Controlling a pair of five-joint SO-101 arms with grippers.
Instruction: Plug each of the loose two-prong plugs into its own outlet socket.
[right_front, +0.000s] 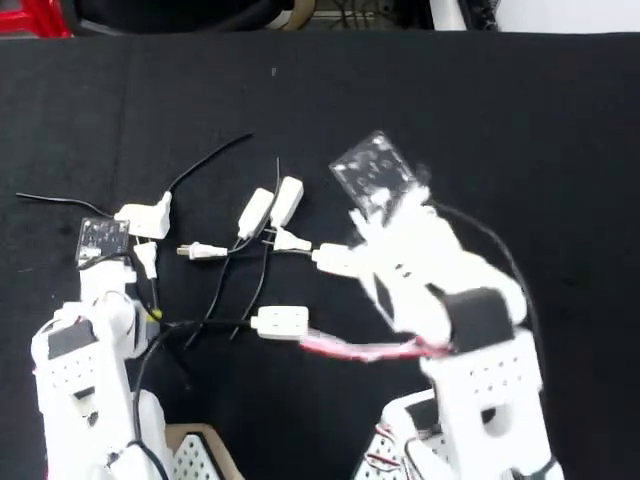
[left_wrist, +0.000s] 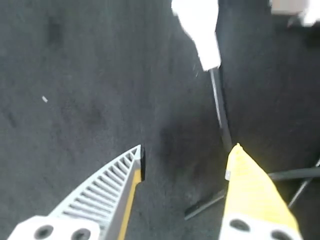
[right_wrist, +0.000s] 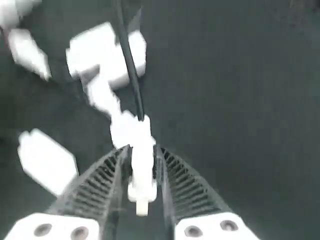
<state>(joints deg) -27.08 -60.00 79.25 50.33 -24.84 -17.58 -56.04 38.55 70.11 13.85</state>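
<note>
- Right jaws: clenched on a white two-prong plug (right_wrist: 139, 170) (right_front: 335, 260), pinched at its sides between the dark ribbed fingers (right_wrist: 95, 190). The plug body projects ahead of the fingertips, and a black cord (right_wrist: 130, 65) meets its forward end.
- Just ahead of the held plug a white socket block (right_wrist: 107, 52) lies on the surface. Whether the two touch cannot be judged.
- Left jaws: released, with the grey ribbed finger (left_wrist: 115, 175) and the yellow finger (left_wrist: 250, 185) spread wide above the surface. Nothing is gripped.
- A small white plug (left_wrist: 200, 30) lies ahead of the left jaws, apart from both fingers. Its thin cord (left_wrist: 220, 115) runs back close past the yellow tip.
- In the high view the loose parts cluster left of centre:
  - an angular white adapter (right_front: 145, 217) sits near the left arm;
  - an oblong white piece (right_front: 255, 212) has a second oblong piece (right_front: 287, 200) just beside it;
  - a pronged plug (right_front: 200, 252) lies between the adapter and the right jaws;
  - a flat white outlet (right_front: 280, 321) lies nearest the arm bases.
- Black cords cross between these parts.
- The cluster lies well apart from the far edge of the black surface (right_front: 520, 110), which stretches wide beyond and beside the right arm.
- A red object (right_front: 30, 15) stands past the far edge at the corner.
- A pale perforated panel (right_front: 200, 455) sits at the near edge between the arm bases.
</note>
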